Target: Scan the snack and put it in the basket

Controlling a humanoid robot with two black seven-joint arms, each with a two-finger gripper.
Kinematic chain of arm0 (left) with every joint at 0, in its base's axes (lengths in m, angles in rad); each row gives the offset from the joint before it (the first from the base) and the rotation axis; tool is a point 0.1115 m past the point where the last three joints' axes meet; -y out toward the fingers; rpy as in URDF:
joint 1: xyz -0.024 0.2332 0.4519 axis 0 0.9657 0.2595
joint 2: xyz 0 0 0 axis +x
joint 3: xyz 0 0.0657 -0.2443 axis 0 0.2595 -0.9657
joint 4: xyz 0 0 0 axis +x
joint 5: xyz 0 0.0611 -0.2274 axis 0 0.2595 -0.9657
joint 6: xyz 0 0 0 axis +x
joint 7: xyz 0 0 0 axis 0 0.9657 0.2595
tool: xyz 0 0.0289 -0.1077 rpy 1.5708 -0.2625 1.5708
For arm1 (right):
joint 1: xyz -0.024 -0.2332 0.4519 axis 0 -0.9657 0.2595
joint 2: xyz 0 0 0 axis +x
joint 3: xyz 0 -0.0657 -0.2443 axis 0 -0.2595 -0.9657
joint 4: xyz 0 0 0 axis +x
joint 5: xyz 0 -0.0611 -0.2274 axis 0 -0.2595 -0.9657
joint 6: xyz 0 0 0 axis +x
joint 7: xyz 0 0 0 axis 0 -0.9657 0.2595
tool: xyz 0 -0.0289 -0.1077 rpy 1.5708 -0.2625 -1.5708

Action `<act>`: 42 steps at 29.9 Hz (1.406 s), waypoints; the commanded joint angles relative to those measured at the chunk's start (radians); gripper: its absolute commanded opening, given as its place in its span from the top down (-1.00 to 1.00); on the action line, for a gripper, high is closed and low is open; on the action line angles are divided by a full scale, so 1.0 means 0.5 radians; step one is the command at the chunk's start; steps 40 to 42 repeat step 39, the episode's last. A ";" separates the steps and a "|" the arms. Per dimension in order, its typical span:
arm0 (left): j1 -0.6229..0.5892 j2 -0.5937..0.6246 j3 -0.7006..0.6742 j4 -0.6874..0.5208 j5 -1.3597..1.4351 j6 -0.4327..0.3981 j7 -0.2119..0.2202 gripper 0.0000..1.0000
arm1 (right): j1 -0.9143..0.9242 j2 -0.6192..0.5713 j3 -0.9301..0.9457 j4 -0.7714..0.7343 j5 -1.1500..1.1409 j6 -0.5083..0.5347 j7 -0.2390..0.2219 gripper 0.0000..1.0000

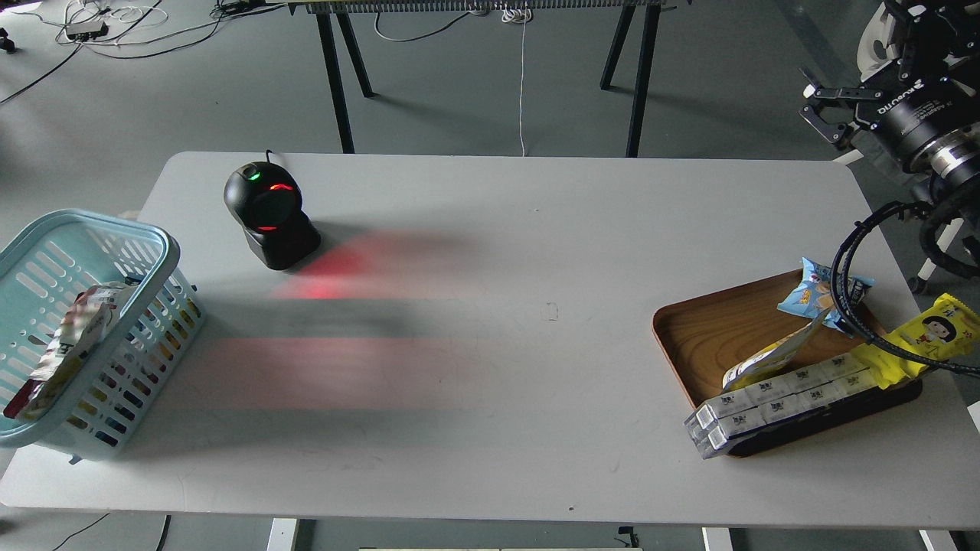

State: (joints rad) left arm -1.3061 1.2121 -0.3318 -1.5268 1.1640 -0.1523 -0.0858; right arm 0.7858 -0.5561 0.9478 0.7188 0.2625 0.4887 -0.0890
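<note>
Leaning below and left of the seemingly open right gripper [823,115] in the tray [689,337], snack [769,356] looking light, crinkly, best pinched at its top edge.

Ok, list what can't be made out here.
- Left tool: outside the head view.
- Right tool: small and dark at the right edge; open or shut unclear.
- Snack: lower part behind white boxes in the tray.
- Basket: cut off by the left edge; contents crumpled, print unreadable.
</note>
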 commanded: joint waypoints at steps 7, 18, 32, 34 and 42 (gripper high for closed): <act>0.111 -0.797 -0.192 0.598 -0.619 0.338 0.077 -0.98 | 0.039 0.002 -0.003 0.010 0.000 0.000 0.003 -0.97; 0.614 -1.559 -0.891 1.256 -1.401 0.335 -0.055 -0.98 | -0.013 -0.054 -0.003 0.020 0.000 0.000 0.003 -0.97; 0.725 -1.783 -1.079 1.691 -1.963 -0.054 -0.160 -0.99 | -0.077 -0.078 0.031 0.014 0.015 0.000 0.015 -0.97; 0.738 -1.774 -1.076 1.691 -2.018 -0.103 -0.160 -0.99 | -0.077 -0.069 0.031 0.014 0.015 0.000 0.015 -0.97; 0.765 -1.752 -1.079 1.688 -2.040 -0.134 -0.169 -0.99 | -0.077 -0.063 0.034 0.017 0.015 0.000 0.019 -0.97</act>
